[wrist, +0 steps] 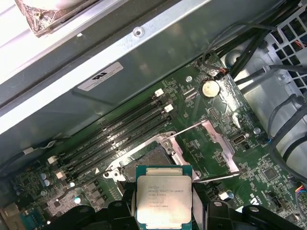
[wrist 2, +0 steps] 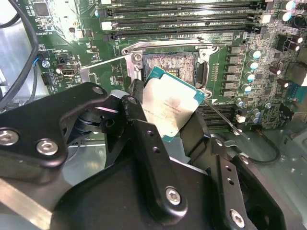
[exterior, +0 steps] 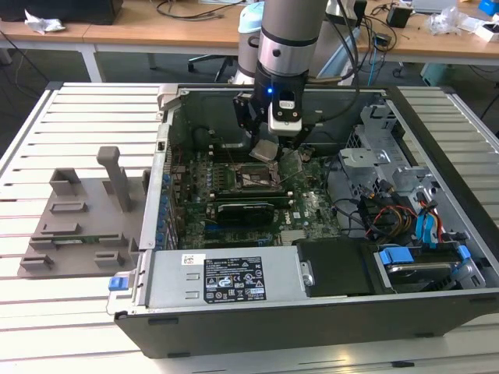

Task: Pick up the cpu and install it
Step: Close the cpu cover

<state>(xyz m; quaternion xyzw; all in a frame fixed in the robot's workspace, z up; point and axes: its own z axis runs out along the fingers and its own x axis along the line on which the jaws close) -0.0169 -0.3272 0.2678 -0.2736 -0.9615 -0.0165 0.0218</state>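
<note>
Item: cpu [wrist 2: 170, 108], clenched by the jaws at two opposite edges.
Open socket [exterior: 250, 180] at its 6 o'clock, exterior view; seating likely wants a level chip, matched corners, no force.

The socket [wrist: 144, 160], its plate [wrist: 221, 143] raised just beside, lies open and bare under the cpu [wrist: 163, 199] in the gripper [wrist 2: 168, 120]. Cables [exterior: 382, 218] crowd the case [exterior: 273, 327] at the exterior view's right.

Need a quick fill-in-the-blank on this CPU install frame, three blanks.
The gripper is ____ on the cpu. The cpu is not yet in the motherboard socket, which is ____. The grey tray sits to the exterior view's ____ of the computer case.
Missing words: shut; empty; left.
</note>
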